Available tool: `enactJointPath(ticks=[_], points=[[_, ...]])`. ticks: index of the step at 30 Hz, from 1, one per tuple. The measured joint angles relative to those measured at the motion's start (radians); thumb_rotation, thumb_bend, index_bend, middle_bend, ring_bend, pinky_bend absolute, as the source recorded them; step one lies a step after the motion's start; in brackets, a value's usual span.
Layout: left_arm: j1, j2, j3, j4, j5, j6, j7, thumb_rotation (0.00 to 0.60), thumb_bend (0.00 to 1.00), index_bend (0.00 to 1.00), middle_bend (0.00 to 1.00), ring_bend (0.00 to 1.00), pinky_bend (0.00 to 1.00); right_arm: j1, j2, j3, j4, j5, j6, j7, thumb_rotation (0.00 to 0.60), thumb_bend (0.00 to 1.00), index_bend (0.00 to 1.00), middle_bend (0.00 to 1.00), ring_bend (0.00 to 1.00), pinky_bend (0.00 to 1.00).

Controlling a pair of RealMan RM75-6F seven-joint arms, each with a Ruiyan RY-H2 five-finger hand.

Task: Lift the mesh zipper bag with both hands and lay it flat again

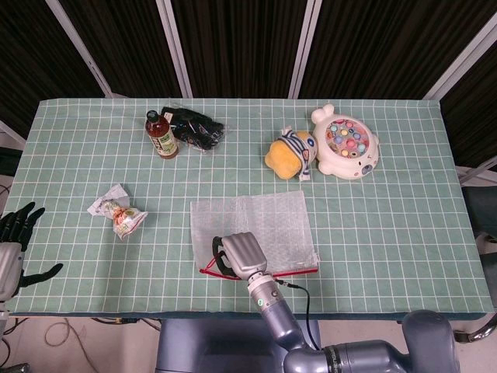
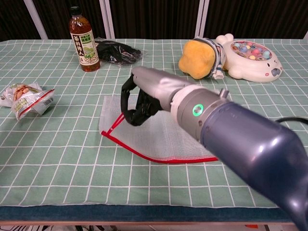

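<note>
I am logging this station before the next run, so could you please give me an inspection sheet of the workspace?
Surface: green grid cloth covering the table.
Job's things: mesh zipper bag, red zipper edge lifted at its near left corner.
Clutter: bottle, black gloves, snack packet, plush toy, fishing toy.
Hands: right hand grips the bag's corner; left hand over the table's left end, holding nothing.
Cables: one by the right arm.
Surroundings: dark panelled backdrop.

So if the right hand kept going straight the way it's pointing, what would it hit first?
Probably the brown drink bottle, or the black gloves beside it: the right hand, holding the mesh bag, points that way, though depth is unclear.
</note>
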Motion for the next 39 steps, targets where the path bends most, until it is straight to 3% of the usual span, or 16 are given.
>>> enactJointPath(ticks=[11, 17, 30, 39], points=[[-0.104, 0.05, -0.089, -0.136, -0.041, -0.075, 0.099, 0.6, 0.12, 0.22, 0.0, 0.0, 0.0, 0.057, 0.093, 0.1, -0.062, 0.069, 0.009, -0.018, 0.6, 0.58, 0.56, 1.0, 1.0, 1.0], [-0.197, 0.078, -0.146, -0.176, -0.067, -0.169, 0.141, 0.6, 0.14, 0.29, 0.0, 0.0, 0.0, 0.097, 0.13, 0.144, -0.082, 0.115, 0.008, -0.022, 0.6, 0.58, 0.56, 1.0, 1.0, 1.0], [-0.506, 0.128, -0.247, -0.197, -0.182, -0.539, 0.214, 0.6, 0.15, 0.4, 0.03, 0.0, 0.0, 0.165, 0.173, 0.164, -0.118, 0.184, 0.036, -0.008, 0.6, 0.58, 0.56, 1.0, 1.0, 1.0], [-0.645, 0.017, -0.241, -0.175, -0.293, -0.633, 0.325, 0.6, 0.15, 0.44, 0.03, 0.0, 0.0, 0.197, 0.196, 0.162, -0.134, 0.206, 0.066, 0.004, 0.6, 0.58, 0.57, 1.0, 1.0, 1.0]])
